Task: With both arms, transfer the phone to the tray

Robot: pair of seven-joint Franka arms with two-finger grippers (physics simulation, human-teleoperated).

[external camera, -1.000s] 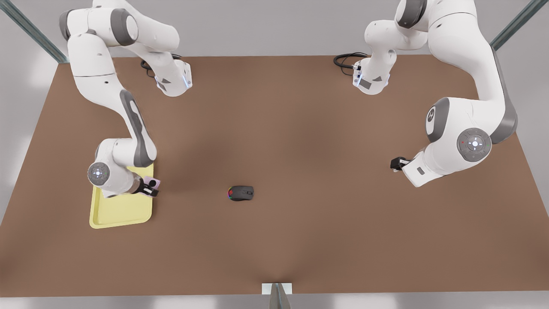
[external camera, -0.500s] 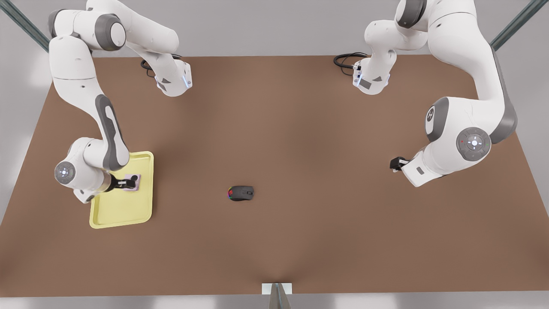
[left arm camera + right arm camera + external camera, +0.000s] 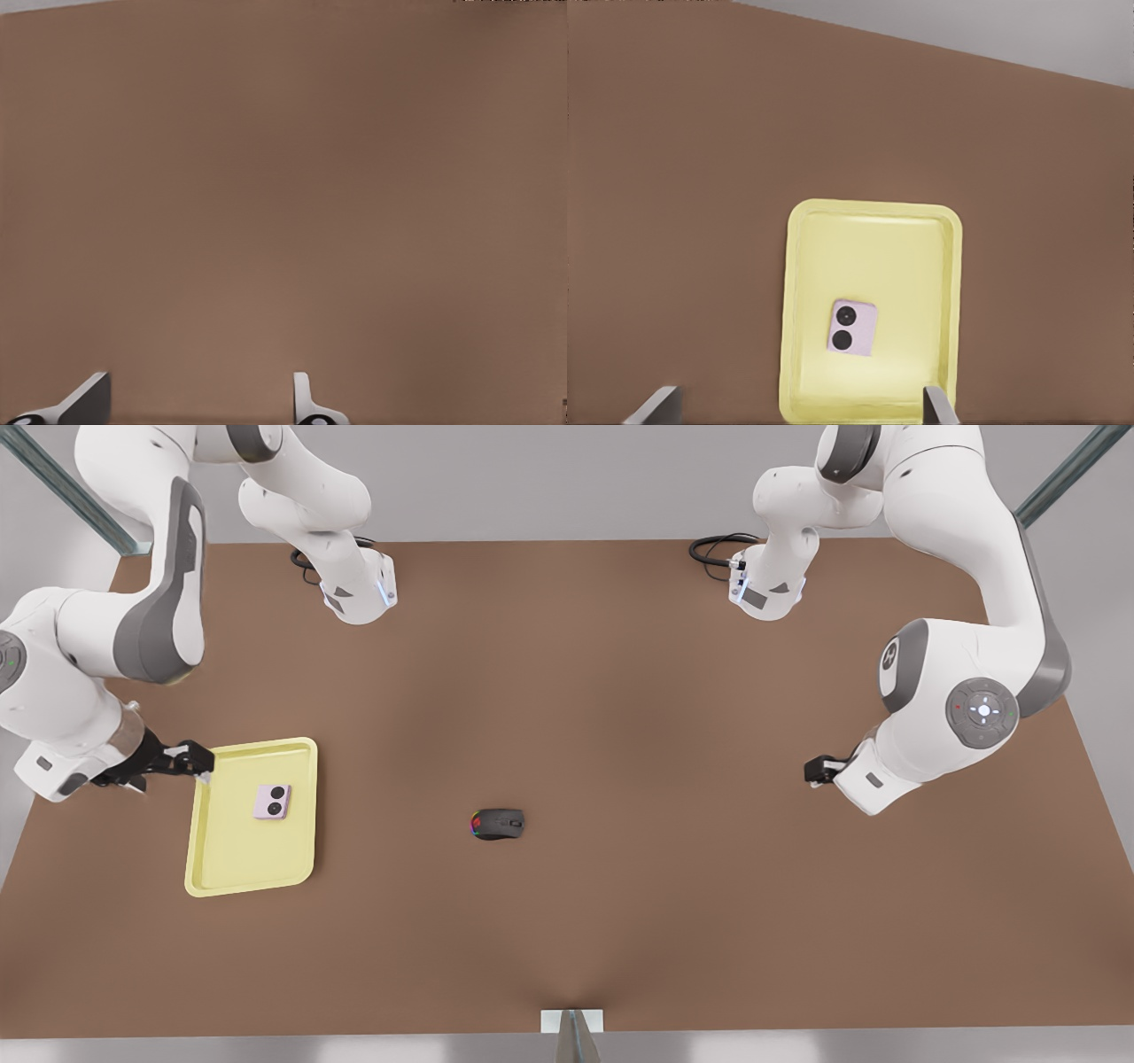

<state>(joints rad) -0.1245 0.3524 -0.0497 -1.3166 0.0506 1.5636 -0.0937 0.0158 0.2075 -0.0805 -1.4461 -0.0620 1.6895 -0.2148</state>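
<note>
The phone is now released and lies flat inside the tray, where half a second ago it was held. The right gripper has been drawn back past the tray's rim toward the front view's left, fingers spread and empty. The left gripper waits over bare table with fingers apart. One phone, one tray, one mouse and two arms are counted.
</note>
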